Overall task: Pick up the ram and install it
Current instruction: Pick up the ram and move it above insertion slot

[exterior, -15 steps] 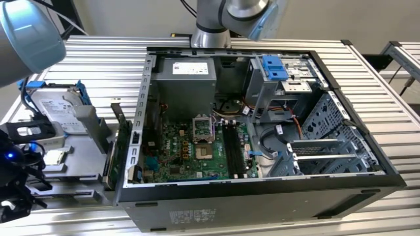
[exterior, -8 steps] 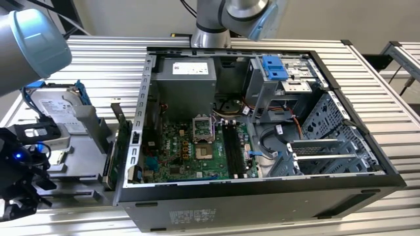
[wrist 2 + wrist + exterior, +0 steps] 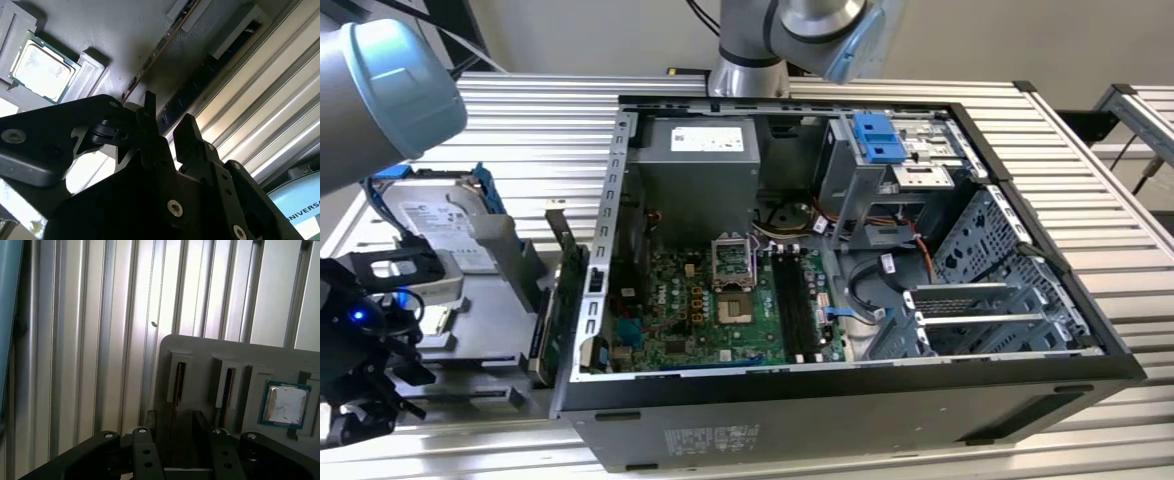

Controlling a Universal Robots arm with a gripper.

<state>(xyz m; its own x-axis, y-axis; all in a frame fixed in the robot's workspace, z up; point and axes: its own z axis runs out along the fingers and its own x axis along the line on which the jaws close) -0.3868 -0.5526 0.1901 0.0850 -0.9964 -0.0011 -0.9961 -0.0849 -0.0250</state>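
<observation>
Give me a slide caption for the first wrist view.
Open gripper lined up over the ram, standing on edge in a grey holder beside a processor, on the slatted table.

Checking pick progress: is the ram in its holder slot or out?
In. The ram stands on edge in a gray holder slot; the end effector is open, lined up with it, not gripping.
</observation>
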